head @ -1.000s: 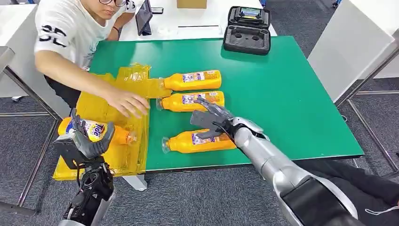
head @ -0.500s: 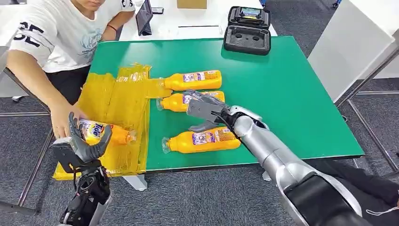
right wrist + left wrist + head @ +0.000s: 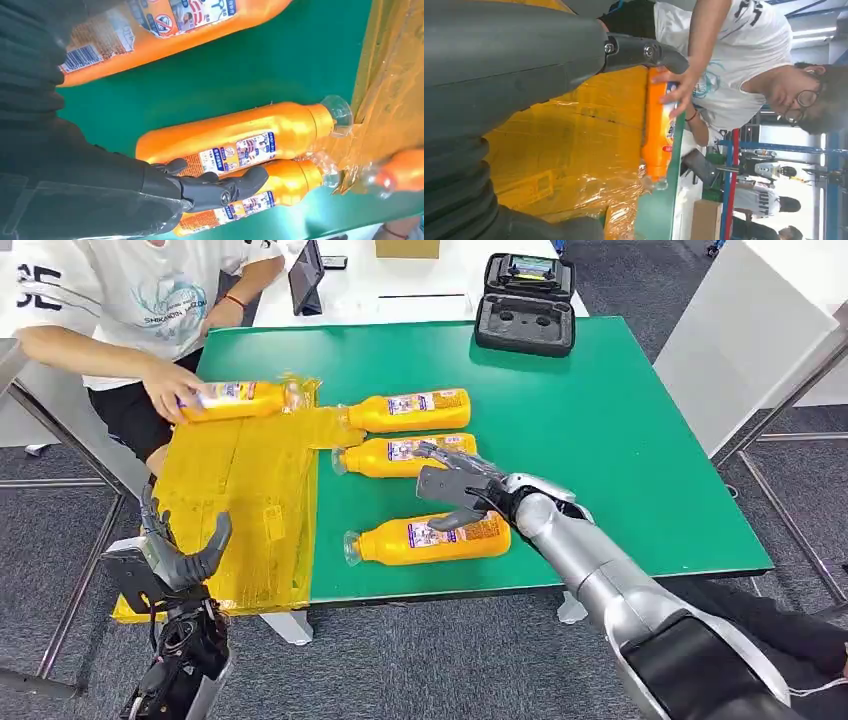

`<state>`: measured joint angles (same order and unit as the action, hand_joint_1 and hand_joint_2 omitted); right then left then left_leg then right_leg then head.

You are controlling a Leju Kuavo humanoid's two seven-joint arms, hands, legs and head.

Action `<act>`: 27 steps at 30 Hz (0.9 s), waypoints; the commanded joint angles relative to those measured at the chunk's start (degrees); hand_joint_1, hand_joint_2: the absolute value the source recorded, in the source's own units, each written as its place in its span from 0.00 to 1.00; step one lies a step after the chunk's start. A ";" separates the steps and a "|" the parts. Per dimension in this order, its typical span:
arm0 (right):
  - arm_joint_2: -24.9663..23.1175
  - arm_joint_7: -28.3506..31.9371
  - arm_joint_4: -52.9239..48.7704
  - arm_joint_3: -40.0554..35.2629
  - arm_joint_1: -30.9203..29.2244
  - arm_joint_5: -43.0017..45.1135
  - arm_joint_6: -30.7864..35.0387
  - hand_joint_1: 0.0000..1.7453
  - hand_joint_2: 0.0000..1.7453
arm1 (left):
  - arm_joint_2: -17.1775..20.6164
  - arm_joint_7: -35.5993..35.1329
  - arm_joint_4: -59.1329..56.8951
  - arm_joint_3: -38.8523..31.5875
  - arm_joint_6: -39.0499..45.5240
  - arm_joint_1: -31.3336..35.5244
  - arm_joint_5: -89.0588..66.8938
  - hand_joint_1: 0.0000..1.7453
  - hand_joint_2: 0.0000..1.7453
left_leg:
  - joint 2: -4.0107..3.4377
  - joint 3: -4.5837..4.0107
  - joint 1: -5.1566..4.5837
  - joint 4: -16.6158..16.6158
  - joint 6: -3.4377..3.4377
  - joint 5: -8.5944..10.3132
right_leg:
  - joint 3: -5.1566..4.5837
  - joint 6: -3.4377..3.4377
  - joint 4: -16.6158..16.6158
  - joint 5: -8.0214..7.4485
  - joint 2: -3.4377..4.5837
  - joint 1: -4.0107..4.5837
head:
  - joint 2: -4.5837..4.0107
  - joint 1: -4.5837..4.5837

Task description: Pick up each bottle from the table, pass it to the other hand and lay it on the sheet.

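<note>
Three orange bottles lie on the green table [image 3: 620, 440]: a far one [image 3: 410, 410], a middle one [image 3: 405, 453] and a near one [image 3: 430, 538]. My right hand [image 3: 455, 485] hovers open between the middle bottle [image 3: 235, 140] and the near bottle [image 3: 165, 25], holding nothing; its fingers [image 3: 215, 187] reach over the middle bottle. My left hand [image 3: 170, 555] is open and empty at the near end of the yellow sheet [image 3: 250, 500]. A person's hand [image 3: 165, 395] holds a fourth bottle [image 3: 235, 400] at the sheet's far end; that bottle [image 3: 658, 130] lies crosswise on the sheet [image 3: 574, 135].
The person sits at the table's far left corner, an arm reaching over the sheet. A black open case [image 3: 525, 305] stands at the table's far edge. The table's right half is bare green. A white partition [image 3: 740, 340] stands to the right.
The person has taken the bottle from beside my left hand and carried it to the sheet's far end. My left hand is still empty with fingers spread. My right hand shifted slightly right.
</note>
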<state>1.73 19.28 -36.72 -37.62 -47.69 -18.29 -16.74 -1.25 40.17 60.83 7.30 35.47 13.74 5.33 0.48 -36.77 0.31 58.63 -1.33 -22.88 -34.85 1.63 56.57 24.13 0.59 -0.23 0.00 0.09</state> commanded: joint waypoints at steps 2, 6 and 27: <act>1.10 -0.76 -0.02 -3.21 -1.47 -0.71 0.15 0.00 1.00 | 0.17 -0.17 -1.80 -0.97 0.31 1.01 0.10 0.00 1.00 | -0.04 0.28 0.01 -0.04 0.05 -0.12 | 0.28 -0.02 -0.05 0.11 -0.05 0.03 | 0.00 0.00; 3.71 -1.79 -3.65 -4.53 0.92 -2.28 1.12 0.00 1.00 | 0.41 -0.17 -0.65 -1.37 0.27 -0.74 0.40 0.00 1.00 | 0.00 0.18 0.03 -0.06 0.03 -0.06 | 0.20 -0.02 -0.09 0.05 -0.06 0.03 | 0.00 0.00; 5.10 -0.99 -1.07 -8.62 2.54 -3.55 -3.44 0.00 1.00 | -0.06 -0.17 -2.16 -1.10 0.63 0.15 0.35 0.00 1.00 | 0.02 0.13 0.00 -0.03 0.03 -0.06 | 0.14 -0.01 -0.04 0.06 -0.07 0.00 | 0.00 0.00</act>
<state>5.95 17.86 -41.70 -41.75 -42.69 -21.66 -18.12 -1.09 40.17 61.20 7.19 36.02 12.13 5.31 0.48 -36.78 0.31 58.63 -1.33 -22.88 -34.86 1.63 56.56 24.14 0.59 -0.23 0.00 0.09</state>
